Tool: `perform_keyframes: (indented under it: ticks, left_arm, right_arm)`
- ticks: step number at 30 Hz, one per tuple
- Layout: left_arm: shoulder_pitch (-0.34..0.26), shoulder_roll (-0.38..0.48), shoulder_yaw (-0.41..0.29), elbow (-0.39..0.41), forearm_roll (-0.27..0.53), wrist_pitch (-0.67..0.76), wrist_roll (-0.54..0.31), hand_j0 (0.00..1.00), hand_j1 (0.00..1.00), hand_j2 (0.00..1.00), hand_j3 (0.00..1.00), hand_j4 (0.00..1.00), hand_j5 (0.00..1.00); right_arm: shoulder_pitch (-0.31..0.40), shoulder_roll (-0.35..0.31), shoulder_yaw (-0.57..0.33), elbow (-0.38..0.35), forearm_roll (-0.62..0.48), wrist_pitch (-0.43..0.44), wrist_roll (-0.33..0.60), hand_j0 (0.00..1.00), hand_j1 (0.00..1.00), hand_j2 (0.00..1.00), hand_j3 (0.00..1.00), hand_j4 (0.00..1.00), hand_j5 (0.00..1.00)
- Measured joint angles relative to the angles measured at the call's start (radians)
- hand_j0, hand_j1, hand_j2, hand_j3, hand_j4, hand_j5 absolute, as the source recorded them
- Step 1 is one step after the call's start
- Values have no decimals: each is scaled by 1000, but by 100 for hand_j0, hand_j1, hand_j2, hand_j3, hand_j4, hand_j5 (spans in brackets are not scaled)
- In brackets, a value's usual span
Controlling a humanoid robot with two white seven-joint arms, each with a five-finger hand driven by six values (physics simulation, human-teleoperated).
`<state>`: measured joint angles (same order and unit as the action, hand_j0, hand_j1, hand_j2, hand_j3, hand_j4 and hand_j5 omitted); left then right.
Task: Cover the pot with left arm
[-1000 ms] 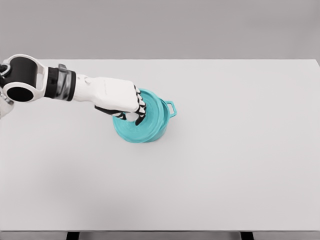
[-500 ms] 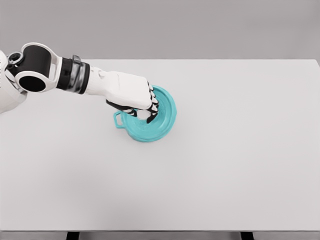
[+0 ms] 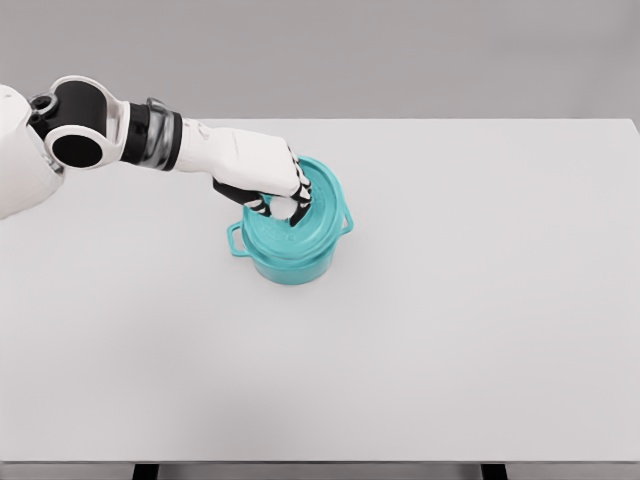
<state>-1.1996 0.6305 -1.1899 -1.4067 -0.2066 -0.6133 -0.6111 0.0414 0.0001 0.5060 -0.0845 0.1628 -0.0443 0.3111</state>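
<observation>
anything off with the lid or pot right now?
Nothing stands out. The teal lid sits on the teal pot, roughly centred, both pot handles showing. The left hand grips the lid's top. Nothing is spilled on the white table.

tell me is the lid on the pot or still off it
On. The teal lid sits over the pot, hiding its opening, both side handles showing below. The left hand grips the lid's top; whether it is fully seated, cannot tell.

A wide, flat, pale grey table point(image 3: 470, 330) carries everything. Directly on it stands one round teal two-handled pot point(image 3: 290, 255), seemingly left of centre.
</observation>
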Motion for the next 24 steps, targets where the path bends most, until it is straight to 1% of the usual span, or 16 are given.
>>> perform_keyframes:
  ticks: [5, 10, 13, 18, 20, 22, 23, 24]
  left_arm:
    - [0, -6, -12, 33, -3, 0, 0, 49, 49, 49, 49, 49, 49]
    - [0, -15, -19, 40, -4, 0, 0, 52, 52, 52, 52, 52, 52]
    - [0, -21, -23, 42, -4, -1, 0, 56, 56, 56, 56, 56, 56]
    - [0, -24, -33, 45, -4, 2, 2, 59, 59, 59, 59, 59, 59]
    - [0, -24, -35, 47, -4, 4, 6, 62, 62, 62, 62, 62, 62]
    - [0, -25, -37, 48, -6, 4, 9, 69, 69, 69, 69, 69, 69]
    - [0, -25, -37, 49, -2, 7, 9, 69, 69, 69, 69, 69, 69]
    - [0, -25, -37, 49, 2, 8, 9, 74, 74, 74, 74, 74, 74]
  right_arm:
    - [0, 0, 0, 0, 0, 0, 0, 100, 100, 100, 100, 100, 100]
    - [0, 0, 0, 0, 0, 0, 0, 100, 100, 100, 100, 100, 100]
    - [0, 0, 0, 0, 0, 0, 0, 100, 100, 100, 100, 100, 100]
    - [0, 0, 0, 0, 0, 0, 0, 100, 100, 100, 100, 100, 100]
    - [0, 0, 0, 0, 0, 0, 0, 100, 100, 100, 100, 100, 100]
    - [0, 0, 0, 0, 0, 0, 0, 100, 100, 100, 100, 100, 100]
    - [0, 0, 0, 0, 0, 0, 0, 100, 100, 100, 100, 100, 100]
    - [0, 0, 0, 0, 0, 0, 0, 100, 100, 100, 100, 100, 100]
